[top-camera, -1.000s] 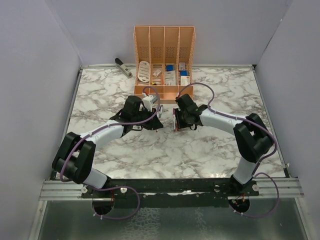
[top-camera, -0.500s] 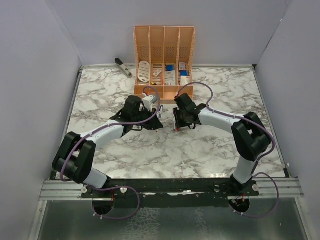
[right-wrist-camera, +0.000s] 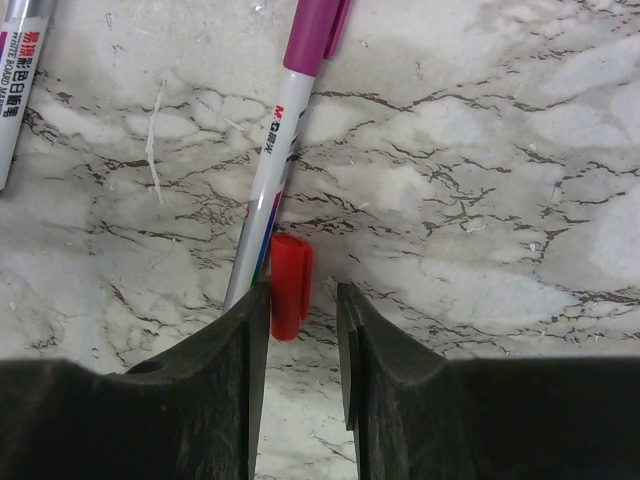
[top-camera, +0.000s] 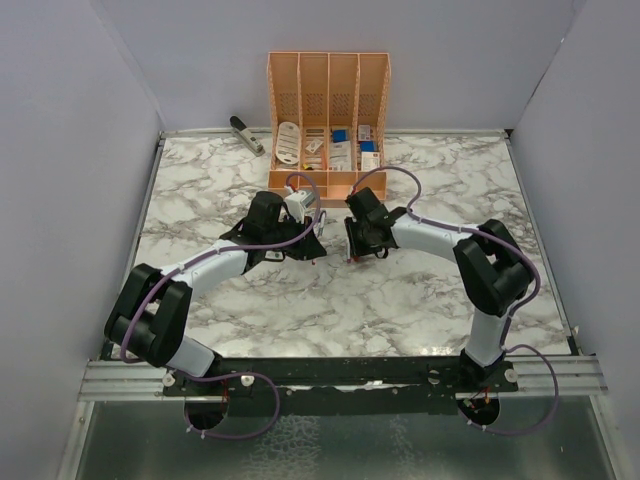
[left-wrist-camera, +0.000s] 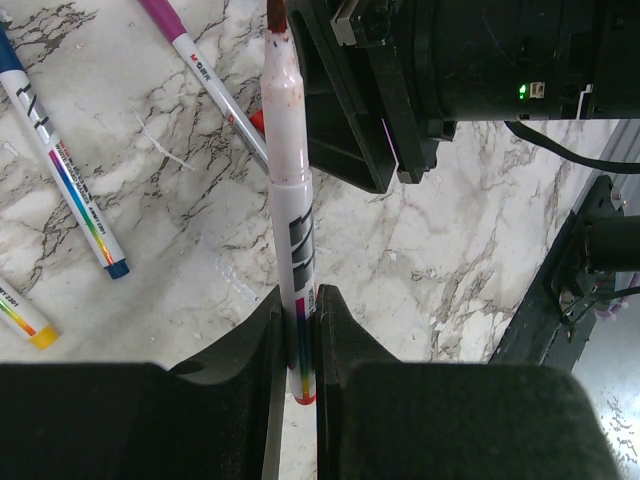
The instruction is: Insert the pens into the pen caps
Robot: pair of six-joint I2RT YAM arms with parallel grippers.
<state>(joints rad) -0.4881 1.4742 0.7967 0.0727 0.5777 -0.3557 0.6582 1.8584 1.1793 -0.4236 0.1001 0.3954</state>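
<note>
In the left wrist view my left gripper [left-wrist-camera: 297,330] is shut on a whitish pen [left-wrist-camera: 290,220] whose bare red tip points away from me toward the black body of the right gripper [left-wrist-camera: 450,80]. In the right wrist view my right gripper [right-wrist-camera: 303,305] is open, low over the marble. A red cap [right-wrist-camera: 290,285] lies between its jaws, close to the left finger [right-wrist-camera: 240,340], beside a purple-capped pen [right-wrist-camera: 285,130]. In the top view both grippers, left [top-camera: 308,250] and right [top-camera: 354,246], face each other mid-table. The other caps are visible.
More pens lie on the marble: a blue-ended one [left-wrist-camera: 60,170], a yellow-ended one [left-wrist-camera: 25,315], a purple one [left-wrist-camera: 190,50], another at the right wrist view's top left [right-wrist-camera: 18,70]. An orange organizer [top-camera: 328,70] and a grey stapler-like tool [top-camera: 246,135] stand at the back.
My right arm has shifted slightly left and away, toward the left gripper. The left arm has held still with its pen.
</note>
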